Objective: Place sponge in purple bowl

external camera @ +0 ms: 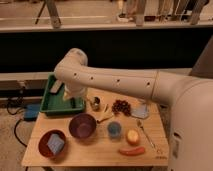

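Note:
The sponge (55,143) is a light-blue flat block lying inside the red-brown bowl (44,148) at the table's front left. The purple bowl (82,125) stands just to its right, with nothing in it that I can see. My arm reaches in from the right, bends at an elbow (73,62) and points down. My gripper (75,96) hangs at the right end of the green tray, behind both bowls and well apart from the sponge. It holds nothing that I can see.
A green tray (50,106) with a grey block (56,87) sits at the back left. A metal can (95,104), dark grapes (121,106), a blue cup (114,129), a yellow fruit (132,136), an orange carrot-like piece (132,150) and a utensil (145,131) lie on the wooden table (100,152).

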Controlling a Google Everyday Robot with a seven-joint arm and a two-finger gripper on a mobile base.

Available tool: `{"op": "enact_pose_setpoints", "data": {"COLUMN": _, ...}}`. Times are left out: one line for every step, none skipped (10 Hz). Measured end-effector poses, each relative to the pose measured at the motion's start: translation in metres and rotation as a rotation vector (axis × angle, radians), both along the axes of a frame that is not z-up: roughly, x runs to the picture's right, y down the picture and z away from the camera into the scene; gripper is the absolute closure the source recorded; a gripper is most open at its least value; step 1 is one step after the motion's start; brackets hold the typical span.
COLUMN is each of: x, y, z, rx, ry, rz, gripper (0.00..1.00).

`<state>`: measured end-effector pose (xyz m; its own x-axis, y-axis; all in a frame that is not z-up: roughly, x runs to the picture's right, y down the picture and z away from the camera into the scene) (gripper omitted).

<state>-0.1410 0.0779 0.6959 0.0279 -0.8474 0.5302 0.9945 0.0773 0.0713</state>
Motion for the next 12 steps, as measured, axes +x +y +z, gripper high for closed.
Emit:
{"op": "enact_pose_setpoints", "data": {"x": -0.012, "y": 0.032, "z": -0.004, "rx": -0.025, "ry": -0.069, "rz": -0.094, "gripper": 0.20}}
{"op": "enact_pose_setpoints", "data": {"x": -0.024, "y": 0.053, "z": -0.006, "rx": -0.045, "ry": -0.122, "rz": -0.161, "gripper": 0.20}}
{"op": "enact_pose_setpoints", "data": {"x": -0.041, "y": 0.072, "z": -0.008, "rx": -0.060, "ry": -0.184, "rz": -0.241, "gripper": 0.20}}
{"op": "enact_pose_setpoints", "data": {"x": -0.059, "y": 0.086, "z": -0.008, "rx": -0.069, "ry": -0.250, "rz": -0.327, "gripper": 0.20}}
{"op": "enact_pose_setpoints", "data": {"x": -0.077, "y": 0.096, "z": -0.006, "rx": -0.075, "ry": -0.317, "rz": -0.427, "gripper": 0.20}}
{"op": "enact_pose_setpoints", "data": {"x": -0.094, "y": 0.108, "z": -0.005, "rx": -0.092, "ry": -0.385, "rz": -0.531, "gripper": 0.20}}
{"op": "enact_pose_setpoints", "data": {"x": -0.104, "y": 0.116, "z": -0.004, "rx": -0.110, "ry": -0.428, "rz": -0.592, "gripper": 0.20}}
{"op": "enact_pose_setpoints", "data": {"x": -0.111, "y": 0.126, "z": -0.003, "rx": -0.140, "ry": -0.455, "rz": -0.644, "gripper": 0.20}}
{"op": "enact_pose_setpoints", "data": {"x": -0.118, "y": 0.135, "z": -0.002, "rx": -0.160, "ry": -0.471, "rz": -0.675, "gripper": 0.20}}
{"op": "enact_pose_setpoints", "data": {"x": -0.120, "y": 0.139, "z": -0.005, "rx": -0.178, "ry": -0.472, "rz": -0.699, "gripper": 0.20}}
{"op": "enact_pose_setpoints", "data": {"x": -0.120, "y": 0.141, "z": -0.007, "rx": -0.192, "ry": -0.460, "rz": -0.717, "gripper": 0.20}}
{"op": "enact_pose_setpoints", "data": {"x": -0.120, "y": 0.144, "z": -0.009, "rx": -0.204, "ry": -0.439, "rz": -0.716, "gripper": 0.20}}
